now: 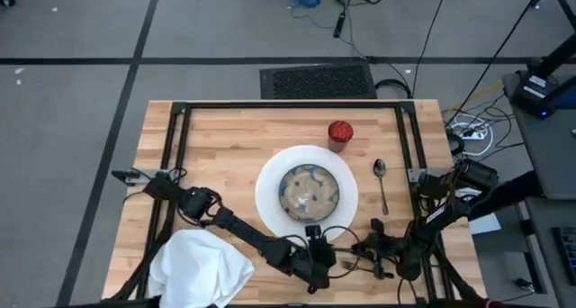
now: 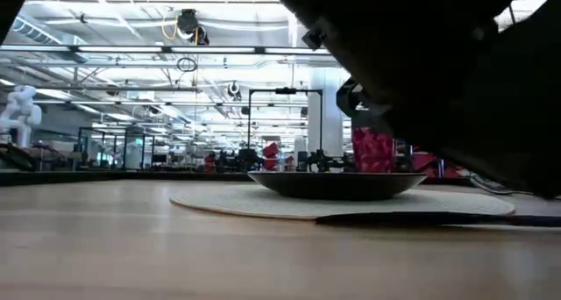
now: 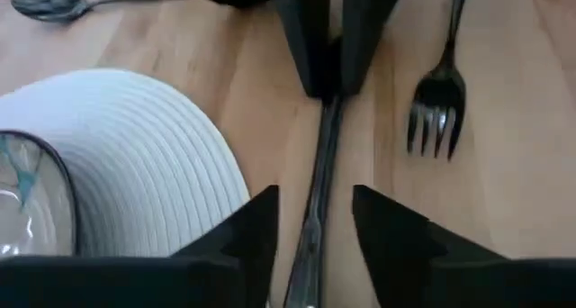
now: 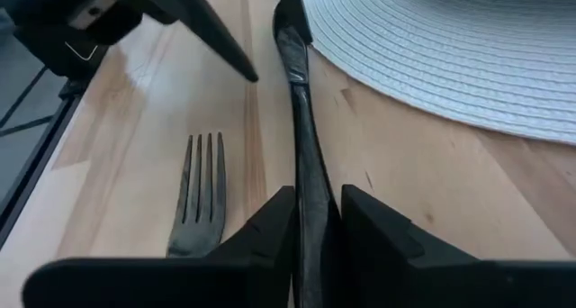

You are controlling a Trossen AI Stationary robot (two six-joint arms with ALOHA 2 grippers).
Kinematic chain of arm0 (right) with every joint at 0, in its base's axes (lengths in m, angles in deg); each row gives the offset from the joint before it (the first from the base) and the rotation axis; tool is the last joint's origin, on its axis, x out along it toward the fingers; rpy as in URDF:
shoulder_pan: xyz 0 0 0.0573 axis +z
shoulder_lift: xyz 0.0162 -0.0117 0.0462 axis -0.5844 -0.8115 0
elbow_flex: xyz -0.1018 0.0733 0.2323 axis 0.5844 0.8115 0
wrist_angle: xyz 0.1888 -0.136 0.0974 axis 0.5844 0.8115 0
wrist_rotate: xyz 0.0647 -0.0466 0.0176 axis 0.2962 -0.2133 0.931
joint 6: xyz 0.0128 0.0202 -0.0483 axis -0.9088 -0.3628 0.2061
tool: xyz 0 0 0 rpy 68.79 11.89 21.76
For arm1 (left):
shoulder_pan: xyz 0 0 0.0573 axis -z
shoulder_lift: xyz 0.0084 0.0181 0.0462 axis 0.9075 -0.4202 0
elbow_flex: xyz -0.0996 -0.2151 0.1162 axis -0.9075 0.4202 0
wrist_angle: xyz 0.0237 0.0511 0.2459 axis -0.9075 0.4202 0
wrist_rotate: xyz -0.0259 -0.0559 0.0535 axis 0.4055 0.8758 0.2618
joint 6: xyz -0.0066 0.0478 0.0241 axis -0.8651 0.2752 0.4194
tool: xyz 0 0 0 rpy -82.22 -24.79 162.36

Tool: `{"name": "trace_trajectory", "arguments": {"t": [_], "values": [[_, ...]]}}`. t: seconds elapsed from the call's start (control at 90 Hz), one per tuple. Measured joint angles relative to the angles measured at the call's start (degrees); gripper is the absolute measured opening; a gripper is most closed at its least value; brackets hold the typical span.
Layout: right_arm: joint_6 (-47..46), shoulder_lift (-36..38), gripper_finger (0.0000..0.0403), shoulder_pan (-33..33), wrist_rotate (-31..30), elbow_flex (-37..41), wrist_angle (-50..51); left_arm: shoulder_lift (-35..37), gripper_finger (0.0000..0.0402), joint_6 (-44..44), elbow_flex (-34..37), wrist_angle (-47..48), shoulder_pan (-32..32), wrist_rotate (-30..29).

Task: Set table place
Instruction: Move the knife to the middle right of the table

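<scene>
The long dark metal knife (image 4: 304, 164) lies on the pale wood right under both wrist cameras, stretched between the 2 grippers at the near edge of the table, just beside the rim of the large round white ribbed placemat (image 1: 270, 193). The right gripper (image 4: 317, 225) has its 2 dark fingers pressed narrow against one end of the knife, gripping it. The left gripper (image 3: 313, 220) sits at the other end with its fingers spread wider, one on each side of the knife; contact with the metal cannot be told. A dark metal fork (image 3: 438, 96) rests flat on the wood just beside the knife, on the side away from the placemat. The grey-green speckled bowl (image 1: 308, 189) sits in the middle of the placemat. The small red cup (image 1: 339, 134) stands upright beyond the placemat, near its far right rim. The metal spoon (image 1: 382, 182) lies to the right of the placemat, apart from it. The crumpled white cloth napkin (image 1: 200, 267) sits at the near left corner of the light wooden butcher-block table (image 1: 216, 146).
</scene>
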Motion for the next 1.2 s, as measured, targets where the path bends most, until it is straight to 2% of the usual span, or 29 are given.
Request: {"name": "trace_trajectory", "arguments": {"t": [0.178,0.289,0.733,0.911,1.2], "values": [[-0.03,-0.01,0.0066,0.0,0.38,-0.01,-0.4,-1.48,0.0164,1.3,-0.01,-0.14,-0.11,1.94],[0.54,0.13,0.0066,0.02,0.68,-0.47,-0.77,-2.09,0.0164,-1.2,-0.14,0.15,-0.01,1.55],[-1.39,2.64,0.0063,0.4,7.28,-2.37,-0.48,-2.36,0.0159,-2.8,-0.24,1.98,0.49,3.08],[-1.58,4.8,0.0049,0.52,10.64,-2.67,-0.79,-2.31,0.0116,-2.65,-0.24,2.43,0.39,7.82],[-0.54,5.13,0.0018,0.5,10.05,-2.71,0.49,-2.28,0.001,-2.2,-0.19,2.34,0.69,11.82]]}}
